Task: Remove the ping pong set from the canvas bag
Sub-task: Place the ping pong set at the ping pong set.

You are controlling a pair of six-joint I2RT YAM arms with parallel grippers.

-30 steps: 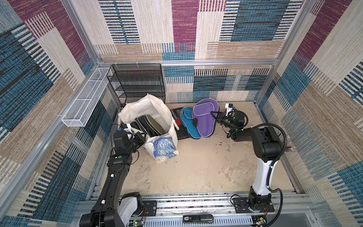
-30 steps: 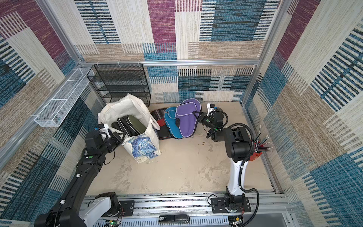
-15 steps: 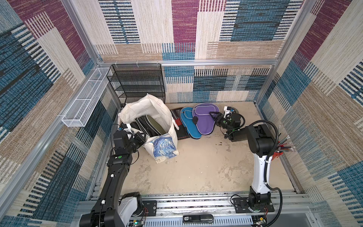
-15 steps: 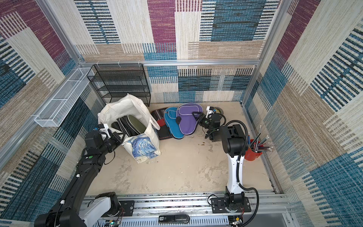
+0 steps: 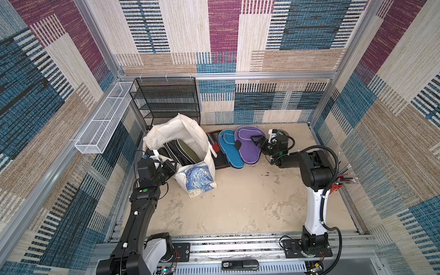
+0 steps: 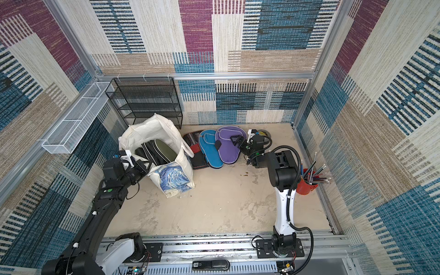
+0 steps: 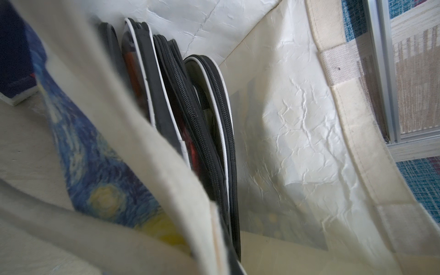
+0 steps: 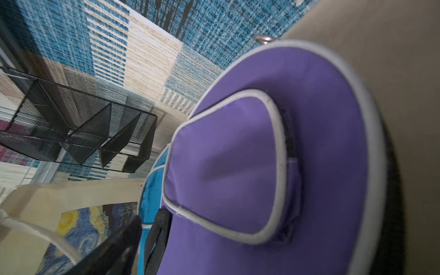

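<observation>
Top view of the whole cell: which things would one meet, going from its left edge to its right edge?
White wire mesh basket on the wall → cream-white canvas bag with a blue-and-yellow print → blue padded paddle case → purple padded paddle case → red cup of pencils.

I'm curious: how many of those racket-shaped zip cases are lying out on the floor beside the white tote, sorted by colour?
On the floor beside the canvas bag:
purple paddle case: 1
blue paddle case: 1
black-and-red paddle case: 1, partly covered by the blue one
Total: 3
</observation>
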